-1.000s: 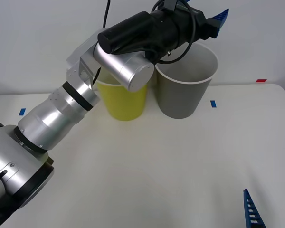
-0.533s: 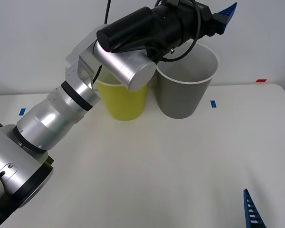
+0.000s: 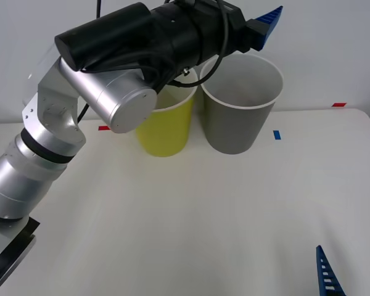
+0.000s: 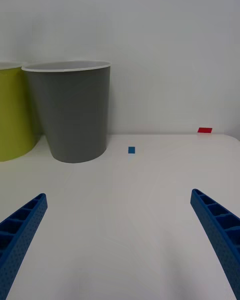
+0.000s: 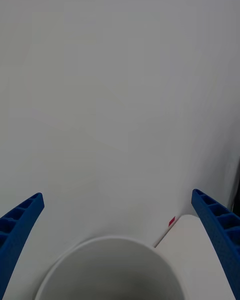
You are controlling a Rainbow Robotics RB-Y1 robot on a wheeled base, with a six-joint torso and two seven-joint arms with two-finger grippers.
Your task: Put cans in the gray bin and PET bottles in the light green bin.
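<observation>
Left end effector above the gray bin, holding nothing.
The left end effector [image 5: 120, 260] hangs spread over the gray bin [image 3: 240, 117] near the worktop's [image 3: 191, 216] far edge; the right end effector [image 4: 117, 245] waits spread near the front edge. The sorting looks finished.

Left arm [image 3: 61, 132]: brushed silver cylindrical joints with black ring bands, matte black forearm housing, looped black cables. Left gripper [image 5: 120, 240]: blue ribbed tapered fingers [image 5: 20, 227]. Right gripper [image 4: 117, 235]: matching blue ribbed fingers [image 4: 215, 220], dotted inner faces.
</observation>
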